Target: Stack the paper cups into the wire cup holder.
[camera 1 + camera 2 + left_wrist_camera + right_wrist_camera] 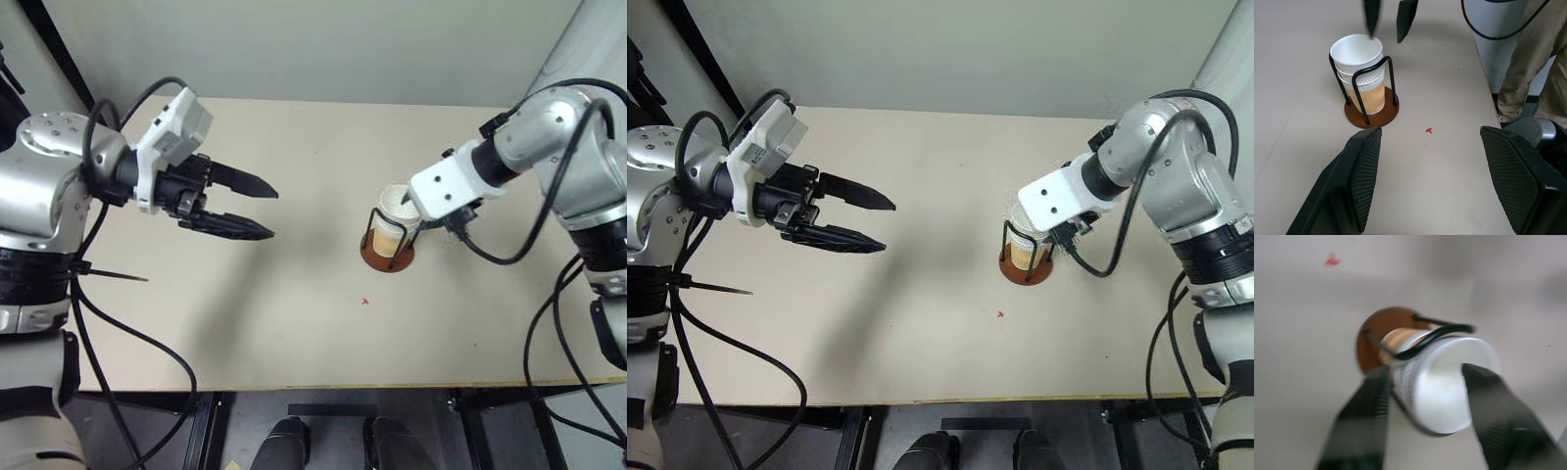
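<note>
Paper cups (1358, 63) — three nested in one wire cup holder (1371, 110)

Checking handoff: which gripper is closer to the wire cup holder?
Right. The right gripper sits just above the paper cups in the wire cup holder, jaws apart. The left gripper hangs open, well off across the table.

We hold our left arm raised, its tool (257, 208) of two black tapered fingers pointing toward our right with the fingers parted and nothing between them. Our right arm reaches forward and down, its tool (1425, 382) angled steeply downward with its black fingers spread apart.
</note>
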`<state>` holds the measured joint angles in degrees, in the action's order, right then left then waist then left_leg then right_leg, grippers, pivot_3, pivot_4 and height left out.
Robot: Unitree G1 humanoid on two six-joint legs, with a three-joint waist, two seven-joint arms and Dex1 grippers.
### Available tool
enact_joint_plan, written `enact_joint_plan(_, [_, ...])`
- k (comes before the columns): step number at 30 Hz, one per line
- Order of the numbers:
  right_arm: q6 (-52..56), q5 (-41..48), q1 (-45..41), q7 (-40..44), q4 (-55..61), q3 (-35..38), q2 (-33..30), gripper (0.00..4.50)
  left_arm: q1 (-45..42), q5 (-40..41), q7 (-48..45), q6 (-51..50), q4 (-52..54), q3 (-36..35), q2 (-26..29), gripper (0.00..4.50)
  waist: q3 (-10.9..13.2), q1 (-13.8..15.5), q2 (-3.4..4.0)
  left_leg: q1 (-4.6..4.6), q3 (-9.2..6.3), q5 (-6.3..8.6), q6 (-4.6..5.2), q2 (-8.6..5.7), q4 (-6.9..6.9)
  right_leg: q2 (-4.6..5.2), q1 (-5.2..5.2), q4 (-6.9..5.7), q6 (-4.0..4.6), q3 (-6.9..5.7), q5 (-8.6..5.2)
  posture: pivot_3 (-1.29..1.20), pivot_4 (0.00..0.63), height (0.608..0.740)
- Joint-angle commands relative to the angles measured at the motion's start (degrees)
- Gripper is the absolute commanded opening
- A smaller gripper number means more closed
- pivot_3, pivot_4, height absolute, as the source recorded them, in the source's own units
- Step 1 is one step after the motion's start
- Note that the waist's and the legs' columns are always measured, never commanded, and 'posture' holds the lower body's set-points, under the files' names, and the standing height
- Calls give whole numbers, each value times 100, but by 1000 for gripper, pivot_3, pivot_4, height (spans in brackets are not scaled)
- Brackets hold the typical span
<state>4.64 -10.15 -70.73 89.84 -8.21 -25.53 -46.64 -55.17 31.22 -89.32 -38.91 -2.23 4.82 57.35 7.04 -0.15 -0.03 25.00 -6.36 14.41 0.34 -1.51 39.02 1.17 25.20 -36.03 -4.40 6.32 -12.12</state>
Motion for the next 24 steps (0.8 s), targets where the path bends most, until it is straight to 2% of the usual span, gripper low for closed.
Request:
enact_joint_plan(1, [1093,324,-314,-375,7,685,177,2272,7,57,115,-54,137,-256,70,3471,0,0,0,0,0,0,0,0,1,0,0,0,3,0,-1,0,150,740])
enact_joint_plan(6, [3574,1143,18,-904,604,1839,41,2272,9,98,888,-343,-104,-648,-48,3471,0,43,0,5,1,-2,-5,-1,-5,0,3,4,12,-6,-7,0,150,740])
enact_joint_plan(9, [4683,1427,539,-1404,917,2595,-256,2272,140,-3,1383,-291,-255,-991,-3,3471,0,71,-1,4,1,2,-11,-1,-4,0,-1,8,15,-9,-9,0,150,740])
enact_joint_plan(13, [5647,1809,1364,-2022,1261,3544,-560,2272,177,-125,2031,-155,-743,-1445,-16,3471,0,78,0,2,5,-1,-18,-1,0,0,2,1,12,-7,-8,0,150,740])
enact_joint_plan(18, [5789,2220,2609,-2286,1812,4066,-864,2272,475,-78,2154,-170,-798,-1635,23,3471,0,65,0,-10,12,-10,-33,6,-4,-7,7,-22,8,0,-6,0,150,740])
enact_joint_plan(24, [5568,2551,2898,-2594,2030,3817,-951,2272,166,-184,2159,-85,-1007,-1497,24,3471,0,34,0,-14,17,-35,-35,5,7,-9,17,-64,-1,8,2,0,150,740])
